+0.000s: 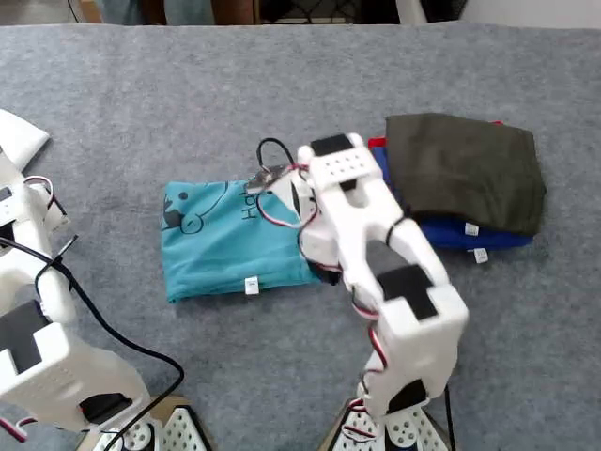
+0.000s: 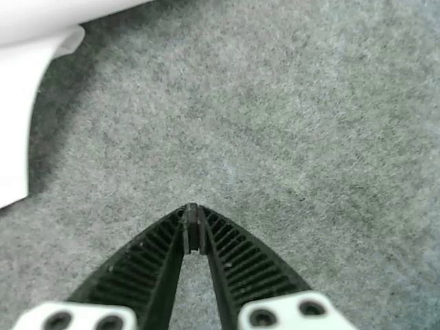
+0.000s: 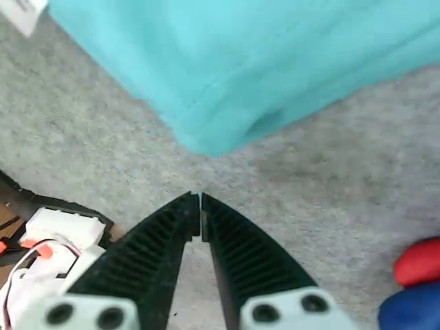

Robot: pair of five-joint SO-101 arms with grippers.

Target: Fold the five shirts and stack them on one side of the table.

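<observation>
A grey felt-like cloth (image 1: pixel 282 75) covers the whole table, and a strip of room furniture shows along the far edge.

At the left edge stands the white left arm (image 1: pixel 38 348), a black cable trailing past its base. The left gripper (image 2: pixel 192 223) hovers over bare grey cloth, its black ribbed fingers (image 2: pixel 155 265) pressed tip to tip with nothing between them.

Left of centre lies a folded teal shirt with a dark printed design (image 1: pixel 221 244), flat on the cloth, with a small white tag (image 1: pixel 251 286) at its near edge.

The white right arm (image 1: pixel 376 254) rises from the near edge and leans over the teal shirt's right side. The right gripper (image 3: pixel 199 210) sits low over the grey cloth, just beside a corner of the teal shirt, its fingers pressed together and gripping nothing.

On the right side rests a stack of folded shirts, near the teal shirt but apart from it. A dark olive shirt (image 1: pixel 465 169) lies on top. Blue folded fabric (image 1: pixel 460 235) shows beneath it along the near edge, carrying two small white tags. A sliver of red fabric (image 1: pixel 377 143) peeks out at the stack's far left corner.
</observation>
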